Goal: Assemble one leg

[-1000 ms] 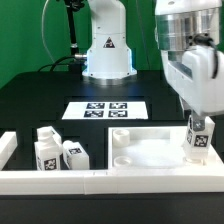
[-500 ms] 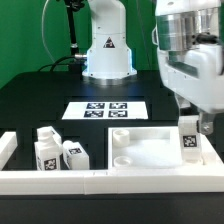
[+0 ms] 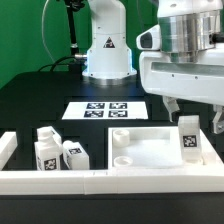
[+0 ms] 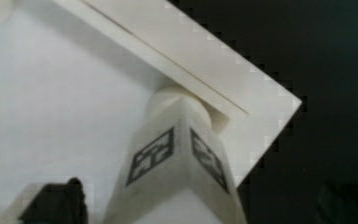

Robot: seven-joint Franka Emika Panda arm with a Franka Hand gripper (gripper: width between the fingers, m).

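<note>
A leg point(image 3: 188, 138), a white square post with a marker tag on its side, stands upright on the near right corner of the large flat white slab point(image 3: 145, 152). My gripper point(image 3: 193, 114) hangs just above the leg. It is open, with one finger point(image 3: 171, 106) on each side of the leg's top and neither touching it. In the wrist view the leg point(image 4: 176, 160) rises from the slab's corner point(image 4: 87, 90) between my two dark fingertips point(image 4: 53, 201). One more leg stands at the exterior view's left, and another lies beside it.
The marker board point(image 3: 105, 110) lies on the black table behind the slab. A white wall point(image 3: 60, 181) runs along the front and up the left side. The robot base point(image 3: 107, 52) stands at the back.
My gripper was shut on the leg over the slab's right corner. It has opened, leaving the leg standing there by itself.
</note>
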